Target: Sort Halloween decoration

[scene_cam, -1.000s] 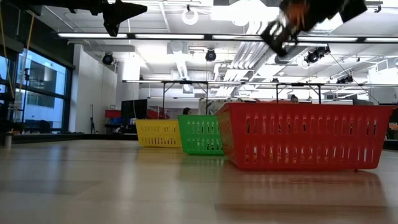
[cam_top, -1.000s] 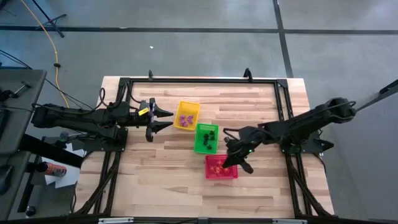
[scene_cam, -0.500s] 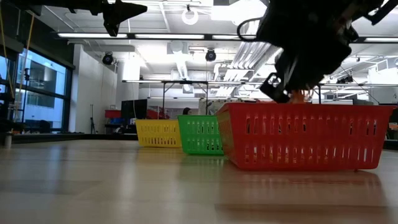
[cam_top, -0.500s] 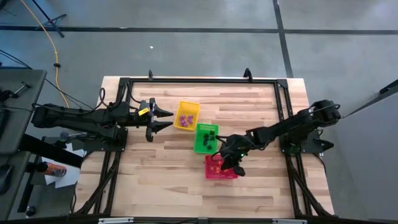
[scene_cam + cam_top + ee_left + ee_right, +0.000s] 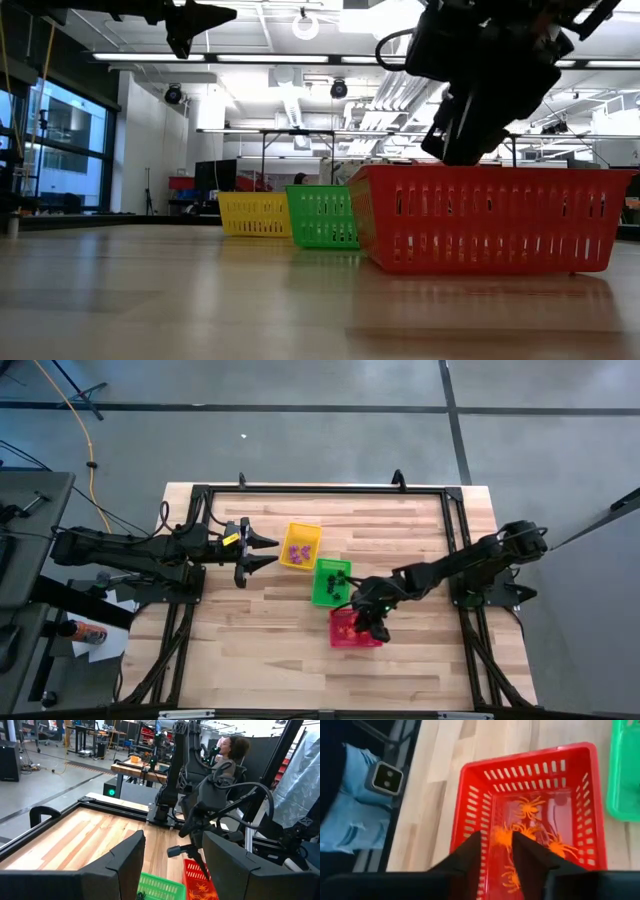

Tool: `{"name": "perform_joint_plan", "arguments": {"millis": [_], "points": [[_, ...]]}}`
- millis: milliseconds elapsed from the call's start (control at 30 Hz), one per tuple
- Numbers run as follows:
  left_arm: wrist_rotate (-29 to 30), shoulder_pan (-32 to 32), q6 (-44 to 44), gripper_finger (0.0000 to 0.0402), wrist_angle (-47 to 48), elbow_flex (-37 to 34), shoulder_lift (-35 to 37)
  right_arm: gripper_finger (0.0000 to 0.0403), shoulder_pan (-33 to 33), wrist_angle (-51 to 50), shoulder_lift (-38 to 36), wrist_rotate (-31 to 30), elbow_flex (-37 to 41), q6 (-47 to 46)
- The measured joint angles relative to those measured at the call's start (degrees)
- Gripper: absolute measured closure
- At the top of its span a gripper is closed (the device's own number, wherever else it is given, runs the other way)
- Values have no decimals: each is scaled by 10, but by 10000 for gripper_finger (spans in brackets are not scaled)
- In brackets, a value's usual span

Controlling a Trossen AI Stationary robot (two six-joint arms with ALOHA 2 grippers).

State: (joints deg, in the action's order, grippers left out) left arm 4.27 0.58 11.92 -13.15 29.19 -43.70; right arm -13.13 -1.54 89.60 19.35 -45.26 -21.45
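Three small mesh baskets stand in a slanting row at mid-table. The yellow one (image 5: 301,547) holds purple trinkets, the green one (image 5: 332,582) black ones, and the red one (image 5: 355,628) orange spiders (image 5: 530,807). My right gripper (image 5: 370,628) slants down into the red basket's mouth (image 5: 455,150), fingers parted. One orange spider (image 5: 503,837) shows between its fingertips. My left gripper (image 5: 272,551) waits open and level, high above the table, left of the yellow basket. My right gripper slants down from the table's right side over the red basket. The orange spider (image 5: 504,836) lies close against one fingertip (image 5: 516,842), with red showing between it and the other. I cannot tell whether the fingers touch it or whether it lies in the basket below.
A black frame (image 5: 320,490) runs round the tabletop, with both arm bases on it. Bare wood (image 5: 260,660) spreads toward the near edge. A person sits beyond the right side (image 5: 230,750), and jeans-clad legs show by the table's edge (image 5: 350,825).
My right gripper has sunk from above the red basket down to its rim, tipping further downward and shifting a little toward the table's left. The orange piece that showed at its tip in the low view half a second ago no longer shows there.
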Motion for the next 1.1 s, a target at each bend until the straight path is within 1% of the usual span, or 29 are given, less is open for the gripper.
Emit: {"name": "perform_joint_plan", "arguments": {"millis": [133,200,300,400,533,600,700,767,833,900,967,1033,1100], "points": [[0,0,0,213,0,0,0,255,2,-74,0,7,-38,39],[0,0,0,213,0,0,0,235,7,-124,0,28,-64,58],[0,0,0,213,0,0,0,224,21,-202,-8,72,-105,99],[0,0,0,213,0,0,0,223,32,-276,-32,76,-122,131],[0,0,0,213,0,0,0,222,50,-336,-96,68,-95,137],[0,0,0,213,0,0,0,222,55,-351,-138,46,-63,125],[0,0,0,213,0,0,0,222,58,-336,-205,-1,-7,96],[0,0,0,213,0,0,0,222,61,-298,-243,-28,32,66],[0,0,0,213,0,0,0,222,64,-220,-275,-49,67,32],[0,0,1,213,0,0,0,222,68,-108,-296,-86,97,8],[0,0,1,213,0,0,0,222,72,32,-303,-148,122,10],[0,0,1,213,0,0,0,222,76,174,-303,-216,137,34],[0,0,1,213,-2,0,0,222,83,294,-300,-268,140,69]]}}
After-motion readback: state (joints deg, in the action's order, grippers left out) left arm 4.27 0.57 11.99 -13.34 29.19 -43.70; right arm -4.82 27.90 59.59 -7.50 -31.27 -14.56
